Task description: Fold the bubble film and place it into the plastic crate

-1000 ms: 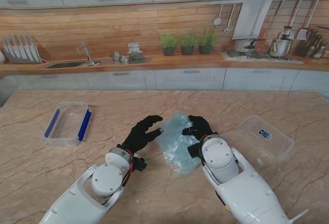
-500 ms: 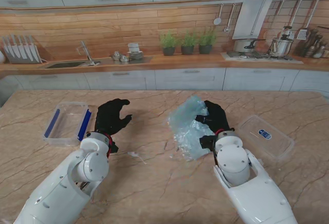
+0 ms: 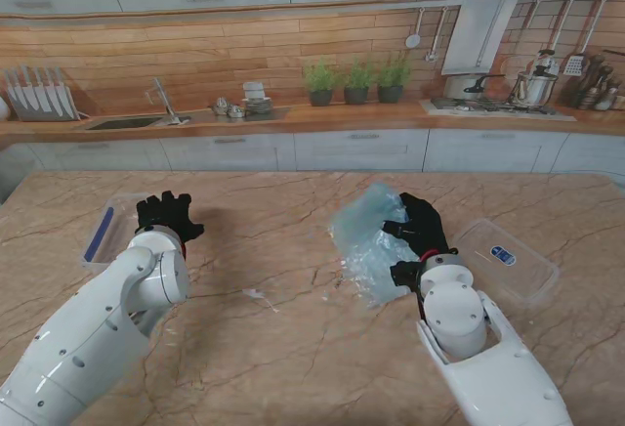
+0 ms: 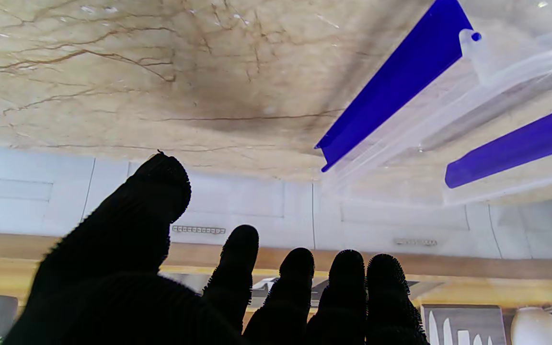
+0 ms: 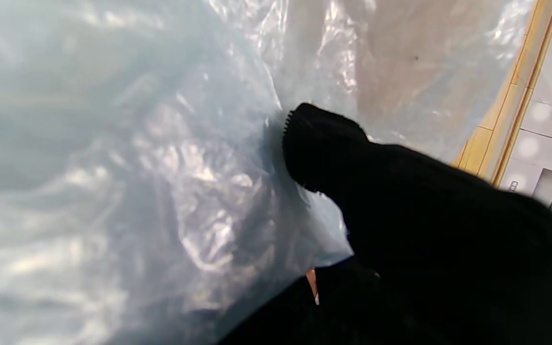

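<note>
Clutching the crumpled bubble film (image 3: pixel 369 247), the right hand (image 3: pixel 418 235) pinches it between black-gloved thumb and fingers, lifted off the marble worktop (image 3: pixel 293 338) right of its middle; the right wrist view is almost filled by the cloudy film (image 5: pixel 127 182) with a gloved finger (image 5: pixel 324 143) pressed into it. A clear lid (image 3: pixel 505 260) with a blue label lies just beside that hand, toward the right edge. Near the left edge sits the clear plastic crate (image 3: pixel 105 240) with blue clips (image 4: pixel 396 81). The left hand (image 3: pixel 166 216) hovers at the crate's far right corner, fingers (image 4: pixel 242 268) spread and holding nothing.
</note>
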Robot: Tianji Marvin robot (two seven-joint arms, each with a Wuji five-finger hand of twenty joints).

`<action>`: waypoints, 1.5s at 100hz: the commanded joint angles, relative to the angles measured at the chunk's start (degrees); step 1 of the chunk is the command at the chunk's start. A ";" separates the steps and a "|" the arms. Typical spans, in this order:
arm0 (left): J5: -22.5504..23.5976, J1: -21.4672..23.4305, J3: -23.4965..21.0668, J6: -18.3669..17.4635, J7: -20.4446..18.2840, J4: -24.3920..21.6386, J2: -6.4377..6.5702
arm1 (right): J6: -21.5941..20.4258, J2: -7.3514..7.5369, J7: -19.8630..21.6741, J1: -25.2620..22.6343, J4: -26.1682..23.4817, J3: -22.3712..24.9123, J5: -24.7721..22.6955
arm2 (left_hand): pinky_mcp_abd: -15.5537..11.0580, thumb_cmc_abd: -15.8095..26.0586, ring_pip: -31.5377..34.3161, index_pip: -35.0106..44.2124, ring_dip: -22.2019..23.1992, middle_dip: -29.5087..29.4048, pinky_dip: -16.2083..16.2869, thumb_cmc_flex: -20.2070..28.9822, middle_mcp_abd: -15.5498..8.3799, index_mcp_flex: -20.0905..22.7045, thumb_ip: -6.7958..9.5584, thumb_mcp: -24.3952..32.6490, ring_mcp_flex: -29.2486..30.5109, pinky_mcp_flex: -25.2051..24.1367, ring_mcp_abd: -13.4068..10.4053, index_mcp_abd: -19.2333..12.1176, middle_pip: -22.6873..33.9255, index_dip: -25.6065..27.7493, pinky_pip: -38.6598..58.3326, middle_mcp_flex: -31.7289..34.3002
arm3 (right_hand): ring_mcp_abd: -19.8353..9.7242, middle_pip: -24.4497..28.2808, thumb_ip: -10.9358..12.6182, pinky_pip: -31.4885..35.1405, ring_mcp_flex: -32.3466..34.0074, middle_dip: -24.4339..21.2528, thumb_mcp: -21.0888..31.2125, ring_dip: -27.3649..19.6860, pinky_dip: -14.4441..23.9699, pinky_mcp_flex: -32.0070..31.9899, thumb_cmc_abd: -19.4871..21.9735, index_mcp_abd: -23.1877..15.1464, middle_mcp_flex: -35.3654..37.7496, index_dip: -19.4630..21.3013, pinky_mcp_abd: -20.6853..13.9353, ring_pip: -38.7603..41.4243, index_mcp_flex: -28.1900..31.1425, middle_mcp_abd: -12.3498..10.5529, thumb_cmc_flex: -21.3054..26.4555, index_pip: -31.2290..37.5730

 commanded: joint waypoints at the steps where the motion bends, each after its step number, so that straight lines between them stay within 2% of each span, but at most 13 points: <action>1: -1.15 -0.75 0.07 0.46 0.78 1.21 0.03 | -0.55 0.00 -0.11 -0.60 -0.55 0.17 -0.22 | 0.78 -1.73 -1.41 -2.22 -0.33 -0.47 1.18 1.75 1.03 -1.90 1.18 -1.32 -1.97 -0.36 1.37 2.07 -1.72 -1.03 -1.34 -2.01 | 0.03 2.25 -1.10 2.27 -0.11 0.84 -0.25 0.87 1.79 -0.95 -0.50 -0.68 -0.63 -0.08 -5.06 2.76 -1.05 1.24 1.51 -0.23; 19: -3.07 -4.20 2.94 5.69 -1.00 4.81 0.27 | -0.59 -0.03 -0.28 -0.82 -0.66 0.29 -0.22 | 1.14 -1.19 -0.01 -2.31 0.39 0.24 1.86 1.79 1.29 -1.99 1.25 -1.84 -1.80 -0.29 1.82 2.06 -1.10 -1.12 0.58 -1.93 | 0.03 2.21 -0.96 2.22 -0.04 0.89 -0.51 0.90 1.89 -0.95 -0.33 -0.56 -0.63 -0.10 -5.09 2.87 -1.05 1.33 1.48 -0.25; 30: -5.77 -6.08 4.56 7.68 -0.10 7.61 -0.10 | -0.41 -0.07 -0.32 -0.83 -0.72 0.24 -0.04 | 0.98 -1.08 0.24 -1.90 0.47 0.52 1.77 2.06 1.25 -1.98 1.31 -1.95 -1.61 -0.19 1.81 1.87 -0.70 -0.86 0.80 -1.61 | 0.04 2.20 -0.90 2.20 -0.06 0.94 -0.57 0.89 1.94 -1.01 -0.25 -0.56 -0.69 -0.13 -5.08 2.88 -1.04 1.35 1.49 -0.29; 39: -7.61 -7.20 5.61 8.40 0.33 9.58 -0.36 | -0.22 -0.06 -0.27 -0.79 -0.68 0.19 -0.05 | 1.26 -0.89 2.25 -0.99 1.49 1.51 2.61 2.60 1.26 -1.93 1.43 -2.03 -1.30 -0.11 2.01 1.74 0.89 -0.30 3.14 -1.29 | 0.04 2.21 -0.87 2.23 -0.07 0.98 -0.66 0.91 2.00 -1.06 -0.14 -0.56 -0.66 -0.15 -5.14 2.90 -1.08 1.43 1.42 -0.30; 53: -10.27 -8.62 7.19 9.68 0.66 11.93 -0.71 | 0.19 -0.13 -0.38 -0.69 -0.65 0.07 0.06 | 2.52 -0.93 8.61 -0.01 3.71 2.85 4.77 3.01 1.54 -1.83 1.56 -0.34 -0.80 -0.49 2.92 2.09 4.81 0.14 12.43 -0.51 | 0.00 2.21 -0.82 2.29 -0.10 1.03 -0.82 0.95 2.12 -1.18 0.11 -0.51 -0.70 -0.16 -5.15 2.95 -1.15 1.47 1.33 -0.28; 73: -13.15 -9.81 8.38 10.30 2.13 15.12 -1.51 | 0.49 -0.19 -0.25 -0.50 -0.51 -0.07 0.45 | 3.61 -1.02 11.53 1.43 4.07 3.26 5.00 3.40 1.57 -1.45 1.73 2.39 0.72 -1.03 3.38 2.00 6.66 0.68 20.76 1.27 | 0.03 2.20 -0.71 2.37 -0.14 1.07 -1.08 0.98 2.26 -1.22 0.33 -0.40 -0.68 -0.23 -5.14 3.00 -1.15 1.57 1.28 -0.23; 87: -14.74 -10.12 8.76 10.31 4.63 17.28 -2.50 | 0.62 -0.20 -0.11 -0.44 -0.48 -0.15 0.74 | 5.53 -1.17 14.07 3.66 5.25 4.16 6.50 3.65 2.05 1.06 1.42 6.00 4.06 -0.33 4.41 1.91 8.22 1.51 27.55 5.45 | 0.02 2.18 -0.62 2.40 -0.22 1.08 -1.41 1.07 2.37 -1.41 0.84 -0.39 -0.70 -0.31 -5.07 3.10 -1.24 1.63 0.96 -0.17; 104: -15.36 -10.14 9.16 10.12 5.73 18.17 -2.96 | 0.64 -0.21 -0.11 -0.54 -0.53 -0.10 0.91 | 7.79 -0.68 17.31 6.40 7.12 5.38 8.81 4.58 2.20 4.50 1.33 7.65 8.30 2.00 5.38 1.66 10.01 3.02 33.06 10.72 | 0.04 2.23 -0.34 2.53 -0.27 1.15 -1.76 1.20 2.54 -1.56 1.09 -0.40 -0.67 -0.45 -4.94 3.23 -1.26 1.74 1.04 0.03; 115: -15.29 -10.86 10.25 10.47 7.18 19.82 -3.48 | 0.44 -0.24 -0.37 -0.80 -0.78 0.08 0.94 | 10.28 -0.21 22.07 9.38 9.87 7.12 12.15 6.75 2.41 9.62 1.22 12.72 14.50 5.88 6.85 2.25 12.81 4.53 39.35 18.08 | -0.02 2.24 -0.21 2.57 -0.23 1.16 -1.94 1.22 2.60 -1.56 1.26 -0.30 -0.64 -0.56 -4.96 3.27 -1.28 1.89 0.94 0.10; 126: -16.07 -11.40 10.79 11.10 7.87 20.86 -3.91 | 0.47 -0.24 -0.58 -1.05 -0.98 0.24 0.73 | 11.77 0.65 25.65 12.78 11.71 8.28 14.59 9.31 2.58 12.99 1.44 16.42 18.29 8.25 7.75 2.21 15.04 5.92 43.42 22.56 | -0.02 2.26 -0.08 2.56 -0.21 1.16 -2.16 1.22 2.64 -1.57 1.38 -0.35 -0.52 -0.63 -4.92 3.27 -1.24 1.88 0.88 0.22; 133: -15.92 -11.54 11.03 11.01 8.72 21.47 -4.16 | 0.57 -0.28 -0.71 -1.10 -1.05 0.25 0.77 | 12.91 -1.28 28.42 15.99 13.32 9.42 16.60 12.78 2.38 14.90 -0.70 18.01 21.24 10.16 8.34 1.41 16.82 6.98 46.30 25.89 | -0.03 2.22 -0.01 2.56 -0.19 1.13 -2.30 1.25 2.68 -1.63 1.47 -0.32 -0.57 -0.73 -4.88 3.30 -1.27 1.94 0.82 0.25; 138: -15.63 -11.62 11.25 10.93 8.96 21.66 -4.18 | 0.65 -0.30 -0.76 -1.12 -1.10 0.25 0.80 | 13.53 -2.43 30.45 19.50 14.91 15.06 18.44 15.69 2.20 15.96 -2.39 18.29 23.33 11.51 8.63 0.76 16.55 7.28 48.27 29.38 | -0.02 2.28 0.02 2.57 -0.20 1.17 -2.38 1.27 2.70 -1.64 1.56 -0.29 -0.50 -0.77 -4.83 3.32 -1.27 1.95 0.78 0.30; 150: -14.61 -11.32 11.15 10.10 9.21 21.25 -4.03 | 0.77 -0.32 -0.80 -1.15 -1.17 0.23 0.86 | 14.46 -4.14 34.30 26.25 17.74 22.31 20.91 21.06 1.35 17.65 -4.39 18.65 26.88 13.93 9.24 -0.84 14.97 9.08 51.63 35.94 | 0.03 2.29 0.10 2.61 -0.22 1.15 -2.56 1.31 2.75 -1.66 1.76 -0.27 -0.54 -0.85 -4.79 3.36 -1.30 1.97 0.72 0.40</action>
